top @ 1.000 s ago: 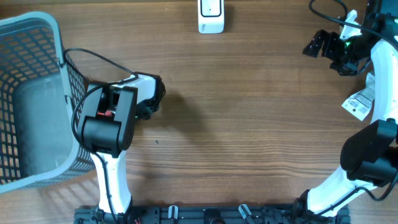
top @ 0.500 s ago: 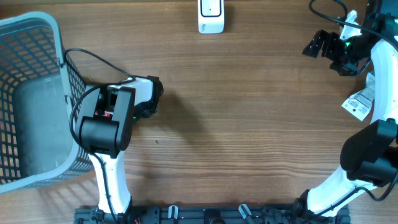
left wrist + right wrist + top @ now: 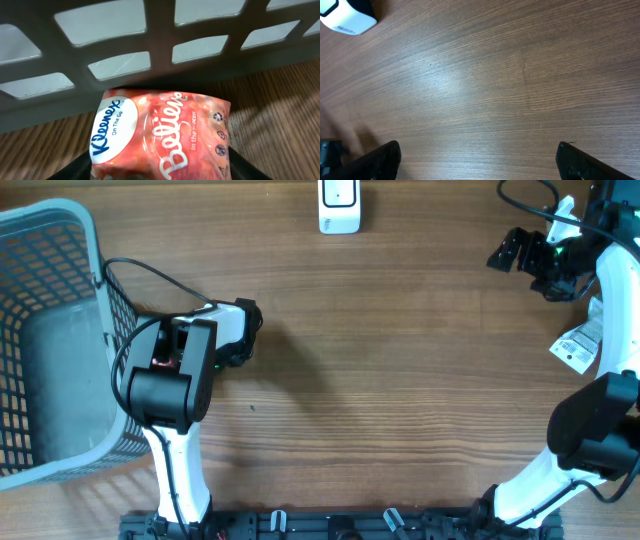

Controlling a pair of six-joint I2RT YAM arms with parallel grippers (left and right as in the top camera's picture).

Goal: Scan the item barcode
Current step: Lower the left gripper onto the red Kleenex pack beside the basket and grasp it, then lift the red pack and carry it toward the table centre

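Beside basket (image 3: 160,30) wall | tissue pack (image 3: 160,135) between left fingers (image 3: 247,167), grip unclear | right fingers (image 3: 580,162) spread open

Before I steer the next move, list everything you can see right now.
Table: one, brown wood, under everything.
Basket: one, grey plastic lattice, far left.
Tissue pack: one, pink-orange with white lettering, by the basket's wall, between the left fingers.
Scanner: one, white, top centre.
Label: one, white, printed, right edge beside the right arm.
Cable: one, black, looping from the left arm.
Left gripper: one, black, around the pack; grip unclear.
Right gripper: one, black, open, empty, over bare wood.
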